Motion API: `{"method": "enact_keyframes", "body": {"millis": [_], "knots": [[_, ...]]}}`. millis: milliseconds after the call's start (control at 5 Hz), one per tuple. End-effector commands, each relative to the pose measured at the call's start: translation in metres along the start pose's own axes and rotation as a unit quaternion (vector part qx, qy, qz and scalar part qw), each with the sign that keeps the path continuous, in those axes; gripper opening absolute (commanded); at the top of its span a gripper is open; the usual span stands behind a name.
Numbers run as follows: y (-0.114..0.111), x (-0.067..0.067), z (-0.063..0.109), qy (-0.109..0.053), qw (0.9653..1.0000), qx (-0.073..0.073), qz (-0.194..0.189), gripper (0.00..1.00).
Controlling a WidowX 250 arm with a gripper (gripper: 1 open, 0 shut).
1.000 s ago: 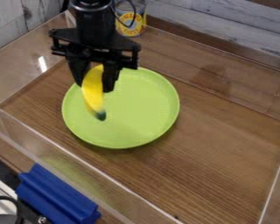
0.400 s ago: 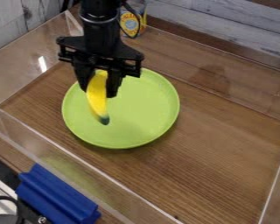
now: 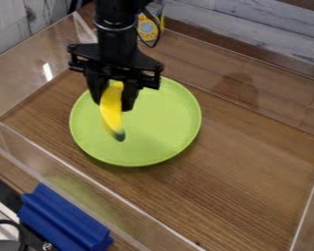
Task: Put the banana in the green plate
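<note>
A wooden desk (image 3: 238, 167) walled by clear panels lies under me, with pale planks behind and a blue object (image 3: 62, 224) at the near edge. My claw (image 3: 114, 90) points straight down and is clamped on the upper end of the banana (image 3: 111, 110), which hangs nearly upright over the left part of the green plate (image 3: 167, 123). Its dark lower tip is right at the plate's floor; I cannot tell whether it touches.

The risks I see, as my own judgement: the banana is glossy and curved, so if I let go while it stands this upright, it may topple, and being nearer the left rim, it could roll or bounce against that rim or over it onto the desk. If I press lower, the tip could push on the light plastic plate and tilt or shove it. The fingers could also drag the fruit up as they part.
</note>
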State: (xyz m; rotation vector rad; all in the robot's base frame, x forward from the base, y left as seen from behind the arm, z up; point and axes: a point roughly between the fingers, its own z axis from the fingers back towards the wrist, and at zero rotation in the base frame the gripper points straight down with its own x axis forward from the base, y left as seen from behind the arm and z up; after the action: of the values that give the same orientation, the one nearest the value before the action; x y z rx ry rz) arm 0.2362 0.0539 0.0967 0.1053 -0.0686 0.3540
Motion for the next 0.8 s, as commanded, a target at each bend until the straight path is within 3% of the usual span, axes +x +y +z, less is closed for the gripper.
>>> {"method": "enact_keyframes", "body": {"millis": [0, 600], "knots": [[-0.001, 0.004, 0.002, -0.013, 0.9999, 0.003, -0.004, 0.00], [-0.003, 0.014, -0.010, -0.014, 0.9998, 0.012, 0.001, 0.00]]}}
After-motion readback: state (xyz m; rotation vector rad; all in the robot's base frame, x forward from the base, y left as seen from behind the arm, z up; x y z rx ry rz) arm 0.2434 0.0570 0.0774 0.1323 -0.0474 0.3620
